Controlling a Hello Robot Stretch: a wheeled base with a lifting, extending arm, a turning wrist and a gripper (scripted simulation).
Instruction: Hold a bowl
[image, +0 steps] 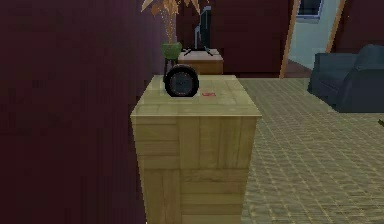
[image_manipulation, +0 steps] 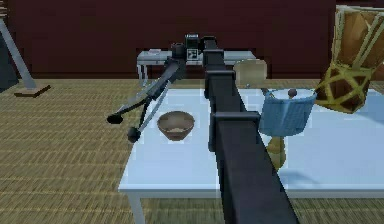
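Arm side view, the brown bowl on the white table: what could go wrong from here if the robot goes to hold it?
1. The gripper appears left of the bowl, near the table edge. Its height over the bowl cannot be told, so a grasp may miss or nudge the bowl toward that edge.
2. What looks like a blue-shaded lamp stands close beside the arm. A sideways move could knock it over.
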